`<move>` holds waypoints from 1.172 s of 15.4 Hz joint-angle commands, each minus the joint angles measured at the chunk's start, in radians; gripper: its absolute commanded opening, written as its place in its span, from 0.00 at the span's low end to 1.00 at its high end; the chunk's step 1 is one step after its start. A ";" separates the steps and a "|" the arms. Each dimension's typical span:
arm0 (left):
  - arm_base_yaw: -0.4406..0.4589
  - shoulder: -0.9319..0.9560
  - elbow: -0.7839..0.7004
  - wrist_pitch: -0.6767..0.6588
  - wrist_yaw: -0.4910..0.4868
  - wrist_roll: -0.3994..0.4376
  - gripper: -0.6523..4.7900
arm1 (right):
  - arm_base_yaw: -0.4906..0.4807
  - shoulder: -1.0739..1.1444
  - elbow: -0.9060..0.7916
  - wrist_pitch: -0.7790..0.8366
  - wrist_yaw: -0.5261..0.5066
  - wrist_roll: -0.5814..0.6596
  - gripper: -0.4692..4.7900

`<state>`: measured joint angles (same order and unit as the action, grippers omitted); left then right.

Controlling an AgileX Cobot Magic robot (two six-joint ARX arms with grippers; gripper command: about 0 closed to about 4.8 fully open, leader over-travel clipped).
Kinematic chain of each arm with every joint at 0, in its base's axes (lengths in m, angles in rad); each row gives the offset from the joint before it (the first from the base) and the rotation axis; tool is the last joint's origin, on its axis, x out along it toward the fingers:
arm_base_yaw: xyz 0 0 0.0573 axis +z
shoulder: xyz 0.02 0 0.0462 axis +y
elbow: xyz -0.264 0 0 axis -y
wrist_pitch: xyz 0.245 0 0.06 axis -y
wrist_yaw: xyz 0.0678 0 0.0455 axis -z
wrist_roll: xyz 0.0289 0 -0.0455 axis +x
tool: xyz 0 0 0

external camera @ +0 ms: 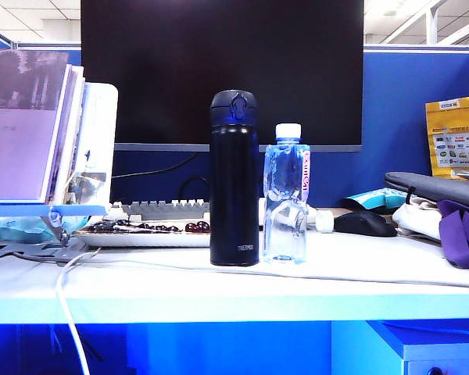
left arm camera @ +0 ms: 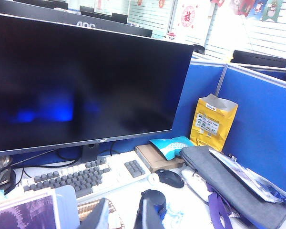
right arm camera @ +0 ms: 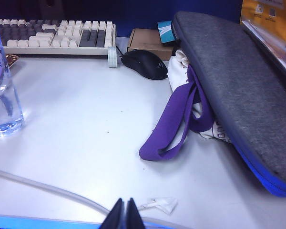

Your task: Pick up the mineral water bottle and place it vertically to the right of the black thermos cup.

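White desk fills the foreground, and right at the near edge of the right wrist view sits the right gripper, its two dark fingertips pressed together with nothing between them, poised low over the desk's front edge. A white cable snakes across the surface just ahead of it, and a scrap of crumpled clear wrapper lies beside the tips.

Moving back, here are the two stars. Standing upright in the middle of the desk is the black thermos cup, and immediately on its right in the exterior view, also upright, white cap on top, is the mineral water bottle, just beside the flask, nearly touching it. No gripper is near either one in that view.

The left gripper is partly shut: the left wrist view shows two grey shapes at its lower edge, by the thermos lid, its fingers slightly apart.

Further right, a purple strap loops out from under a grey padded case. Behind that sits a black mouse, then the grey-and-white keyboard. Off to the left, a stand holds propped-up books. At the very back: the big dark monitor, a yellow paper bag, and the blue partition.
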<state>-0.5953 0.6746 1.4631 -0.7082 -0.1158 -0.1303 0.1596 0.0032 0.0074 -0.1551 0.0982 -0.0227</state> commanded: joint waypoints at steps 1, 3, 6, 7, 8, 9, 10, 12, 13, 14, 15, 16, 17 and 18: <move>0.001 -0.001 0.003 0.012 0.000 0.034 0.32 | 0.000 0.000 -0.002 -0.003 0.008 0.003 0.14; 0.001 -0.001 0.003 0.046 -0.092 0.229 0.32 | 0.000 0.000 -0.002 -0.003 0.007 0.003 0.14; 0.057 -0.003 -0.055 0.036 -0.116 0.270 0.32 | 0.000 0.000 -0.002 -0.003 0.008 0.003 0.14; 0.104 -0.011 -0.105 0.037 -0.116 0.277 0.32 | 0.000 0.000 -0.002 -0.003 0.008 0.003 0.14; 0.150 -0.019 -0.152 0.036 -0.114 0.276 0.32 | 0.000 0.000 -0.002 -0.003 0.008 0.003 0.14; 0.187 -0.027 -0.191 0.037 -0.101 0.274 0.32 | 0.000 0.000 -0.002 -0.003 0.008 0.003 0.14; 0.241 -0.042 -0.261 0.061 -0.060 0.273 0.32 | 0.000 0.000 -0.002 -0.004 0.008 0.003 0.14; 0.320 -0.080 -0.410 0.143 -0.001 0.275 0.32 | 0.000 0.000 -0.002 -0.003 0.008 0.003 0.14; 0.371 -0.117 -0.526 0.215 0.073 0.271 0.32 | 0.000 0.000 -0.002 -0.003 0.008 0.003 0.14; 0.408 -0.145 -0.603 0.253 0.129 0.268 0.32 | 0.000 0.000 -0.002 -0.003 0.008 0.003 0.14; 0.435 -0.176 -0.676 0.281 0.151 0.251 0.32 | 0.000 0.000 -0.002 -0.003 0.008 0.003 0.14; 0.449 -0.219 -0.752 0.305 0.150 0.239 0.32 | 0.000 0.000 -0.002 -0.003 0.008 0.003 0.14; 0.451 -0.280 -0.840 0.338 0.139 0.232 0.32 | 0.000 0.000 -0.002 -0.003 0.008 0.003 0.14; 0.451 -0.341 -0.922 0.367 0.138 0.224 0.32 | 0.000 0.000 -0.002 -0.003 0.008 0.003 0.14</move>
<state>-0.1452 0.3691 0.5854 -0.3832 0.0235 0.1062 0.1596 0.0032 0.0074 -0.1551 0.1020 -0.0227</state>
